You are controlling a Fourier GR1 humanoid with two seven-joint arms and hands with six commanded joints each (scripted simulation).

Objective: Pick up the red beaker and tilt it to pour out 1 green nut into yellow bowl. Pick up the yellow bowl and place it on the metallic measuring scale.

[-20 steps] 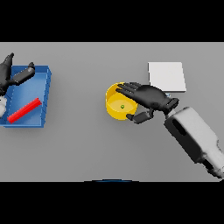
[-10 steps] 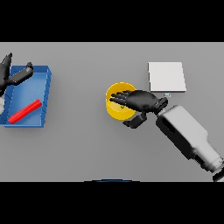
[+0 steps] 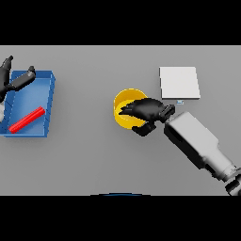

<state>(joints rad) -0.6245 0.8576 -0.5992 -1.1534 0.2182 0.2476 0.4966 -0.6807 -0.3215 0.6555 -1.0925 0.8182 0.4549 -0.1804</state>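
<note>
The yellow bowl [image 3: 123,107] stands on the grey counter [image 3: 89,160], left of the metallic scale [image 3: 179,83]. The right hand [image 3: 147,110] lies over the bowl's right rim, fingers curled around it. The left hand [image 3: 13,81], fingers apart, hovers over the blue tray [image 3: 47,101] containing a red beaker [image 3: 26,119].

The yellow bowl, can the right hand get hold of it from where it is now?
Probably yes. The right hand already lies over the yellow bowl with its fingers across the near rim, and nothing sits between them. The measuring scale lies apart, clear of the bowl.
</note>
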